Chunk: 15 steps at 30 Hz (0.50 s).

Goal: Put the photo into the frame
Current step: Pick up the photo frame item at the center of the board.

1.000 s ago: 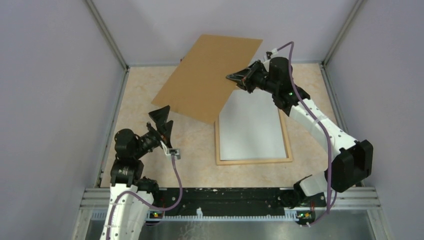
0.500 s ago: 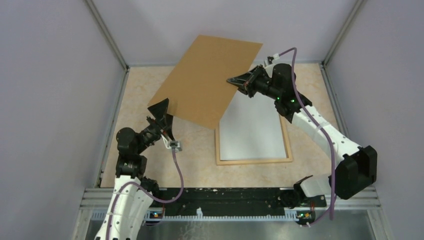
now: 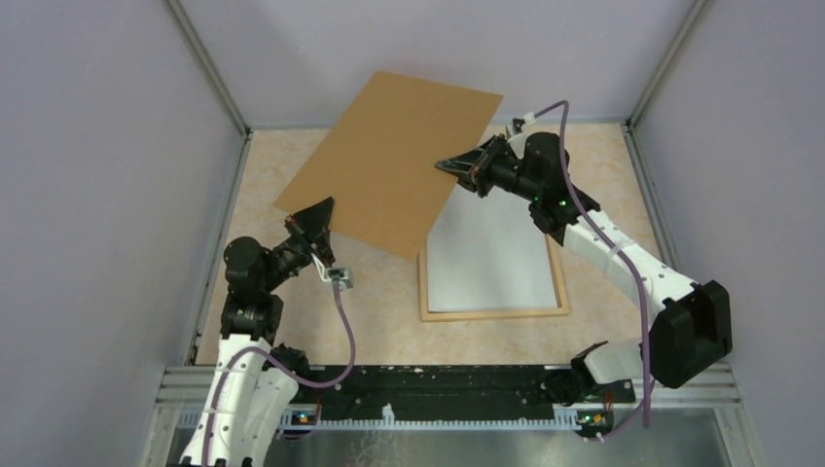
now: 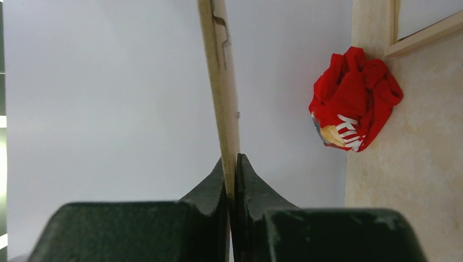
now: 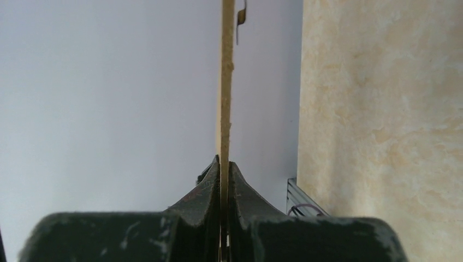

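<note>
The frame [image 3: 493,313] lies on the bench [image 3: 389,292], right of centre, with a sheet [image 3: 491,253] in it. The backing board [image 3: 389,156] sits up over its far-left corner, with the left end effector [image 3: 316,219] at the board's near edge and the right end effector [image 3: 457,167] at its right edge.

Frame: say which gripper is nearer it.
Right. The right gripper hangs over the far end of the frame; the left gripper sits off to its left, both gripping the board.

Matt brown fibreboard backing board [image 3: 389,161]; pale smooth wood frame [image 3: 491,313]; crumpled red plastic-like wrapper [image 4: 355,98].
</note>
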Motion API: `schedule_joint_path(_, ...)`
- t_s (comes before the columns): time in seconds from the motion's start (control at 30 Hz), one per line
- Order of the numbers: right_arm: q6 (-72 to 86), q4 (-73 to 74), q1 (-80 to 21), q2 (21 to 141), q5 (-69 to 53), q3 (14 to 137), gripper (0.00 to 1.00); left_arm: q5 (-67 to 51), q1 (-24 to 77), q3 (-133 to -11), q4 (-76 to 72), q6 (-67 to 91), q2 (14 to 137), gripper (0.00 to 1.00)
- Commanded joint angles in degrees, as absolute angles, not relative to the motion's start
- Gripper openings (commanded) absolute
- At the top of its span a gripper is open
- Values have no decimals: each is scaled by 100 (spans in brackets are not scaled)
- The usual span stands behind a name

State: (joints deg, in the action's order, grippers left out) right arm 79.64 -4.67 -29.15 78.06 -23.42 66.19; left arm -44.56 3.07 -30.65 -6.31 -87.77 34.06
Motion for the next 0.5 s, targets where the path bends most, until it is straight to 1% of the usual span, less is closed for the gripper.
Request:
schedule_joint_path(0.0,7895,-1081,-2985,7727,-2726,6598,10,-4693,325,-3328,-618,-8937,3493,0)
schedule_joint_path(0.13,7148,-564,-2962,7926,-3052,6958,34,-4575,325,-3660,-334,-8870,3639,0)
schedule_joint_path(0.27,5747,769,-2895,8084,-3187,7735,59,-4433,325,-4173,-28,-8650,3867,0)
schedule_joint_path(0.37,4603,1787,-2850,8249,-3279,8425,68,-4364,325,-4476,166,-8244,3985,0)
schedule_joint_path(0.47,3527,2719,-2831,8331,-3167,9099,81,-4328,325,-4701,294,-8036,4089,0)
